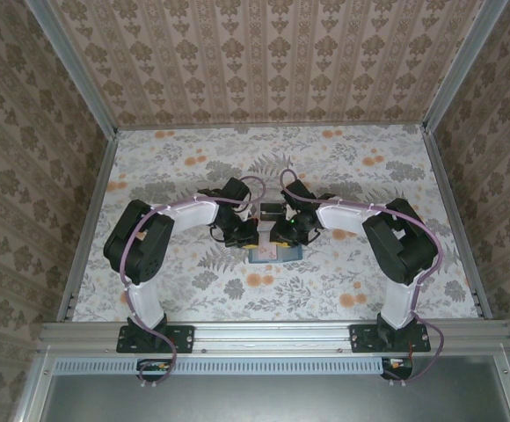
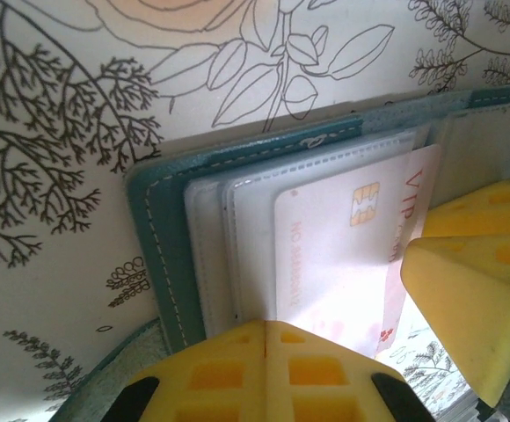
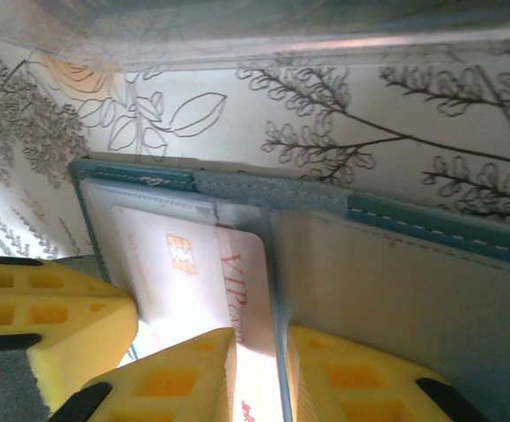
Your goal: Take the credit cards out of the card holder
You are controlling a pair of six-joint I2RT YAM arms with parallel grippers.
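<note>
On the floral worktop [image 2: 53, 105], the open teal card holder [image 2: 163, 255] still sleeves a thin, stiff, slick white VIP card [image 2: 343, 264]. The right gripper [image 3: 259, 374] is closing on its exposed edge, the best hold; the left gripper [image 2: 264, 369] sits shut, apparently pinning the holder.

White card [image 2: 343, 255]: red "VIP" at edge, faint "NO" plus digits, possibly serial, unreadable; gold chip.
</note>
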